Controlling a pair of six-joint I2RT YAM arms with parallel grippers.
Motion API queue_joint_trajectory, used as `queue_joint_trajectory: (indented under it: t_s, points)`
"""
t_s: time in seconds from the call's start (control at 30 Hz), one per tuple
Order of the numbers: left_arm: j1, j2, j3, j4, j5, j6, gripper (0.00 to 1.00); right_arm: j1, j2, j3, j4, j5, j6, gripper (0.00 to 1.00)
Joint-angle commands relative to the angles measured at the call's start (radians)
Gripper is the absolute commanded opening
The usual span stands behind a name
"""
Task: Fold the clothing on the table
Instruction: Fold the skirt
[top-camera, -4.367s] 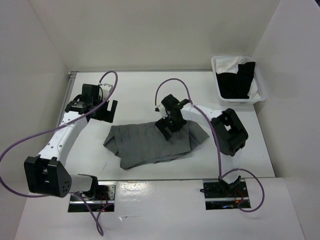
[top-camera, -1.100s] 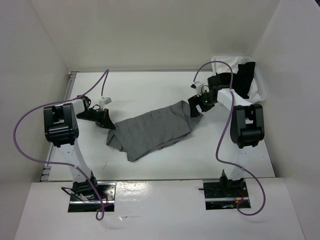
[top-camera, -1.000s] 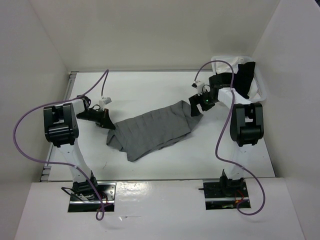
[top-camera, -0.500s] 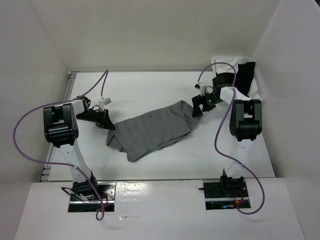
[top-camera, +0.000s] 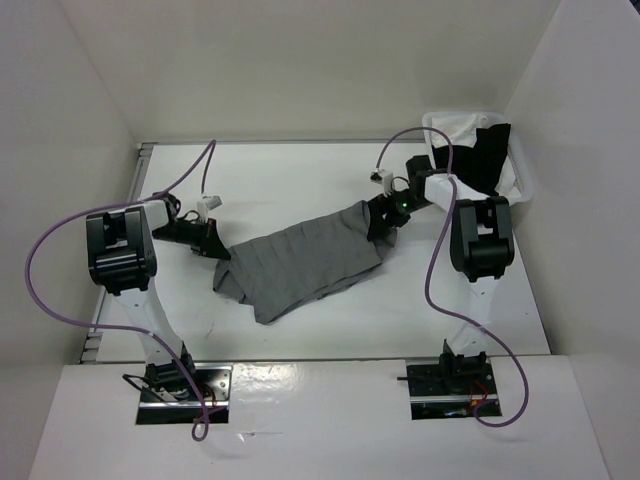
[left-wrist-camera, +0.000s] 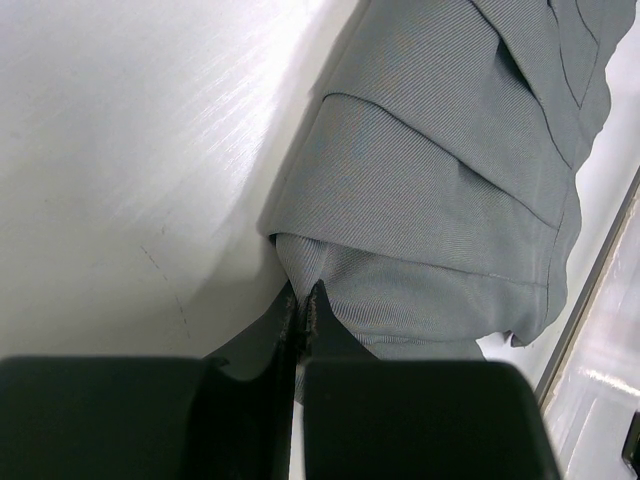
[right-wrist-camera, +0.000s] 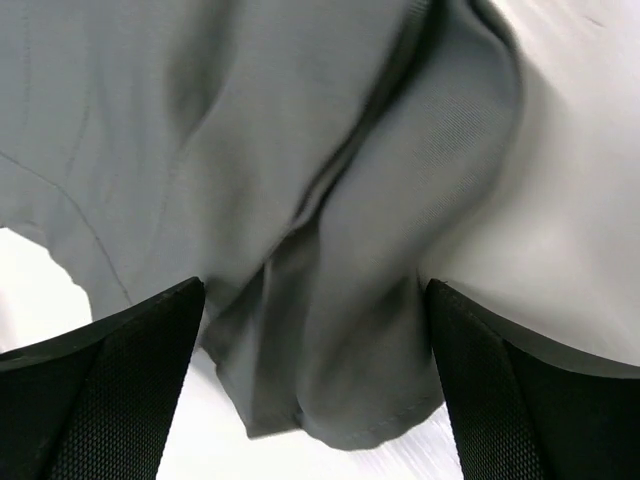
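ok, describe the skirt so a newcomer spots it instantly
Start from the white table and look at its middle. The skirt lies there, a grey pleated cloth stretched left to right. The only other clothes, a black garment and a white garment, sit in the basket at the far right corner.

Skirt (top-camera: 300, 262) on the table (top-camera: 290, 180), left gripper (top-camera: 221, 249) at its left end, right gripper (top-camera: 384, 226) over its right end, basket (top-camera: 524, 188) in the far right corner.
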Motion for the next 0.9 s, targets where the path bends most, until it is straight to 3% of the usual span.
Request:
queue_joint_trajectory:
  t_s: [0.0, 0.13, 0.23, 0.27, 0.37, 0.4, 0.63, 0.7, 0.73, 0.8, 0.87]
  points:
    - [0.006, -0.020, -0.040, 0.052, -0.027, 0.025, 0.00, 0.020, 0.049, 0.005, -0.076, -0.018, -0.012, 0.94]
    - [0.015, -0.020, -0.049, 0.063, -0.027, 0.025, 0.00, 0.020, 0.058, 0.005, -0.085, -0.008, -0.012, 0.85]
    - [0.015, -0.029, -0.049, 0.063, -0.018, 0.034, 0.00, 0.020, 0.058, 0.015, -0.094, 0.014, -0.012, 0.71]
    - [0.015, -0.029, -0.049, 0.063, -0.018, 0.034, 0.00, 0.020, 0.058, 0.015, -0.094, 0.015, -0.012, 0.59]
    - [0.024, -0.039, -0.058, 0.072, -0.018, 0.034, 0.00, 0.020, 0.058, 0.015, -0.094, 0.015, -0.002, 0.40]
    - [0.024, -0.039, -0.058, 0.072, -0.018, 0.034, 0.00, 0.031, 0.058, 0.015, -0.107, 0.015, -0.002, 0.30]
    - [0.024, -0.048, -0.067, 0.081, -0.008, 0.034, 0.00, 0.072, 0.037, 0.033, -0.128, 0.033, 0.029, 0.09]
    - [0.024, -0.057, -0.076, 0.081, -0.008, 0.034, 0.00, 0.082, 0.026, 0.044, -0.128, 0.047, 0.040, 0.09]
    - [0.024, -0.057, -0.077, 0.081, -0.008, 0.034, 0.00, 0.082, 0.015, 0.044, -0.128, 0.047, 0.052, 0.14]
    - [0.024, -0.057, -0.077, 0.081, -0.008, 0.034, 0.00, 0.082, 0.004, 0.053, -0.128, 0.047, 0.052, 0.46]
    - [0.024, -0.057, -0.077, 0.081, -0.008, 0.034, 0.00, 0.082, 0.004, 0.053, -0.139, 0.047, 0.052, 0.57]
